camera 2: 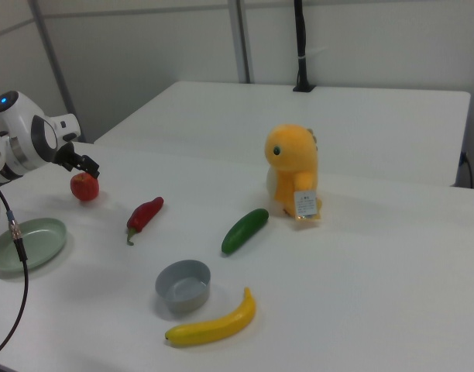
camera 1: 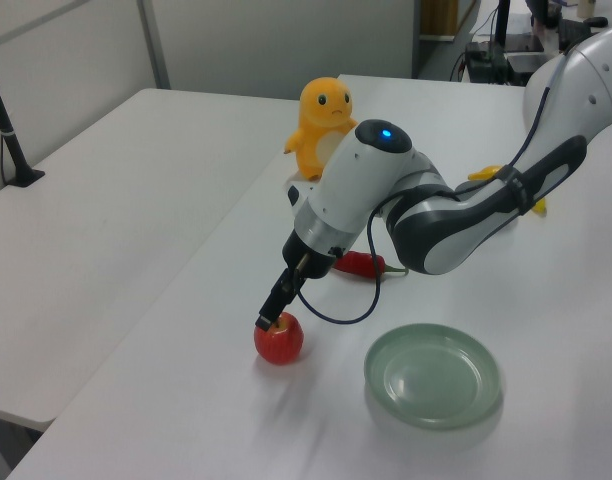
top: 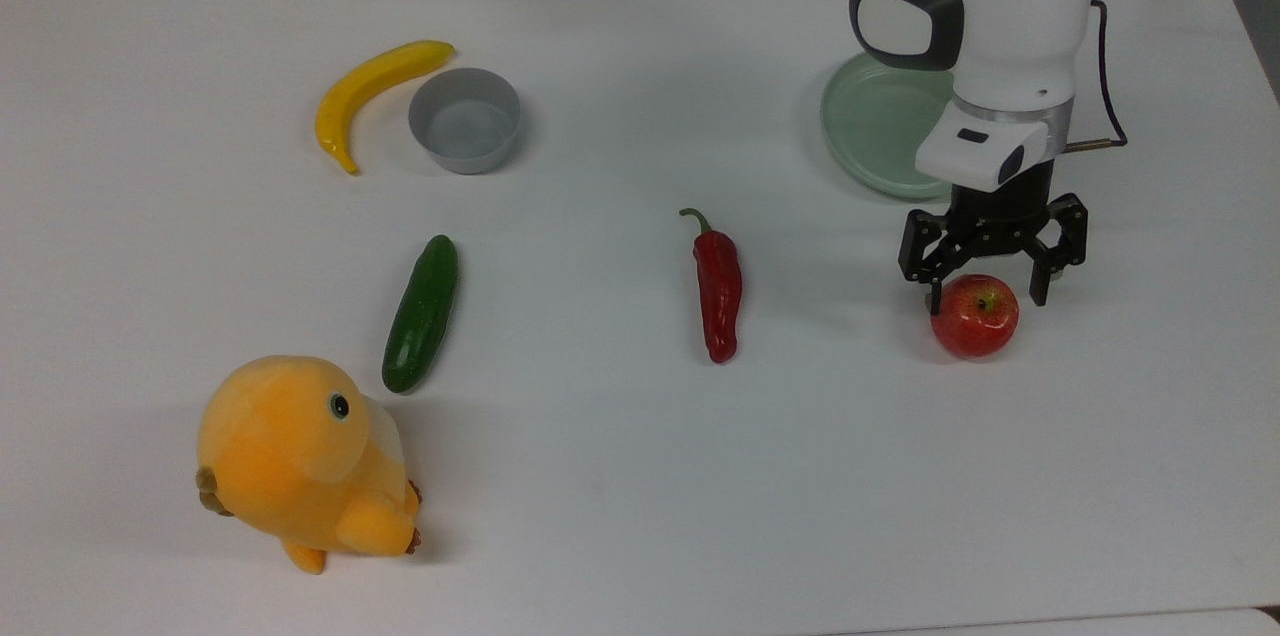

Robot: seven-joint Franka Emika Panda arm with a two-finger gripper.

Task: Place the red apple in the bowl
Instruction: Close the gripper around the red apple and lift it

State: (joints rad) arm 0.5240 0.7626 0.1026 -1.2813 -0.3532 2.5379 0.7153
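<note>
White table [top: 640, 476] with apple [top: 974, 318], bowl [top: 465, 133], plate [top: 880, 131], chili [top: 718, 288], cucumber [top: 421, 313], banana [top: 368, 91], plush [top: 300, 461].

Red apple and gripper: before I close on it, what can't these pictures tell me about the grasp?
- Whether the fingers touch the red apple: in the top view the open gripper straddles its far side, but height above the table is unreadable.
- Left view: one finger hides the other, so the gripper shows no gap.
- Right view: the arm leaves the apple's near side in view.
- Plate: partly under the arm in the top view.
</note>
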